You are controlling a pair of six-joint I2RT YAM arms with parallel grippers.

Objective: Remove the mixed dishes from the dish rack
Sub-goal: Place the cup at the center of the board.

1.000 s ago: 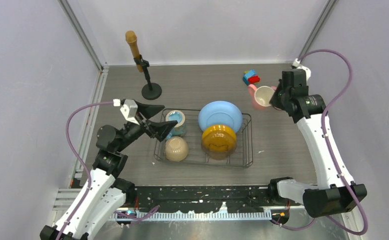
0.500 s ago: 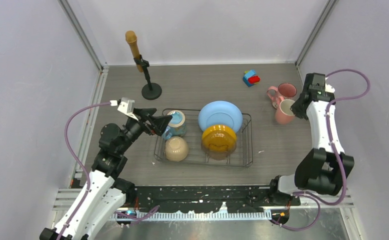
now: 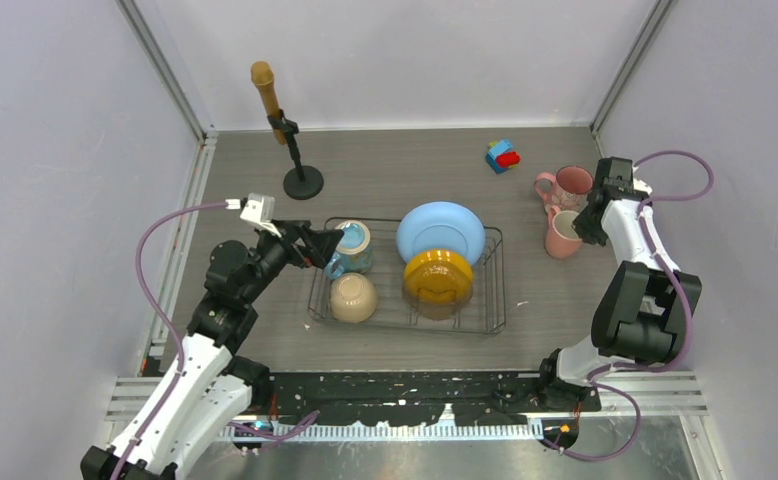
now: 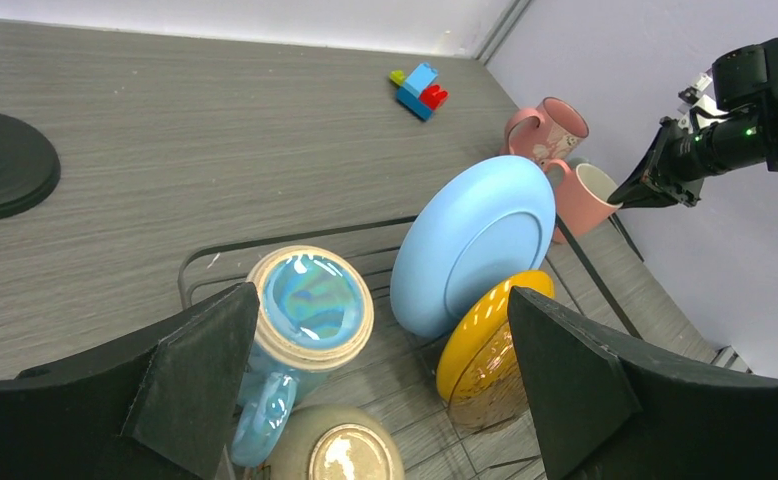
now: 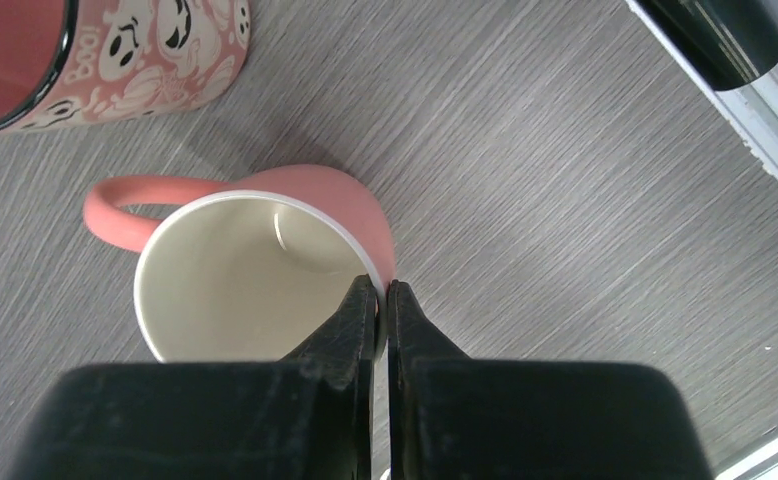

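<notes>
The right hand (image 5: 382, 300) is pinched together on the rim of the plain pink mug (image 5: 225, 275), one finger inside the cream interior and one on the outer wall, on the side opposite the handle. The mug stands upright at the right side of the surface (image 5: 565, 200). Whether its base rests fully on the wood or hangs just above it cannot be told. Just beside it, farther back, stands the ghost-patterned pink mug (image 5: 135, 50), also upright and outside the rack. The red-blue toy block (image 3: 503, 155) lies near the back, apart from both.

The left hand (image 4: 380, 300) is spread wide and holds nothing. It hovers at the left end of the dish rack (image 3: 495, 300), its fingers framing the blue mug (image 4: 310, 300) without touching it.

Inside the rack, the blue mug sits at the back left with the beige bowl (image 4: 335, 450) just in front of it. The light-blue plate (image 3: 440, 232) and the smaller yellow plate (image 3: 437, 277) stand on edge in the dividers, the yellow one nearer the arms.

By this layout the job is about a third done: two mugs are out and four dishes are left to lift. The right hand's placement looks nearly finished, needing only release, while the left seems lined up to take the blue mug.
</notes>
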